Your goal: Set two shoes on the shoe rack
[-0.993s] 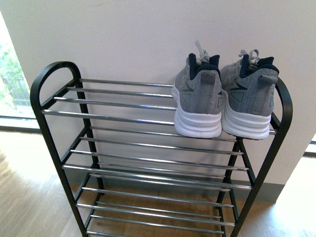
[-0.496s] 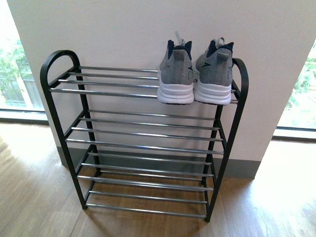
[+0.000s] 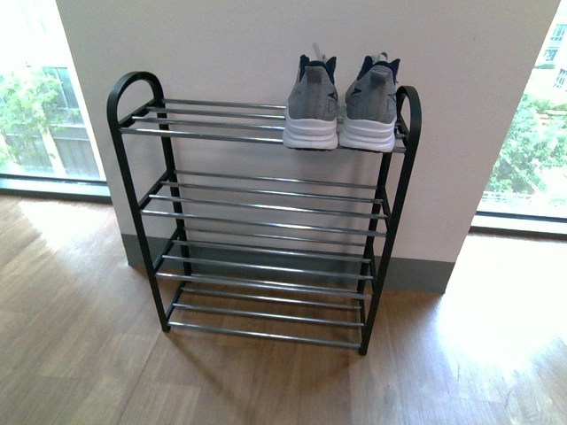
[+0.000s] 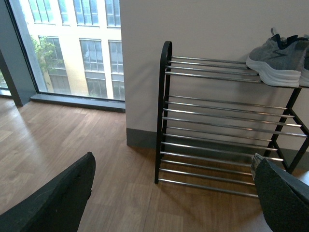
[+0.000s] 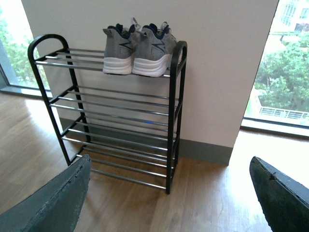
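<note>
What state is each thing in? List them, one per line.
shoe nearer the rack's middle, upright on the top tier, heel outward, toe toward the wall.
shoe by the rack's end, upright on the top tier beside the other, heel outward.
shoe rack, standing upright against the wall, lower tiers bare.
left gripper, open, holding nothing.
right gripper, open, holding nothing.

Two grey sneakers (image 3: 312, 111) (image 3: 370, 108), one black shoe rack (image 3: 135, 76) of four tiers.
</note>
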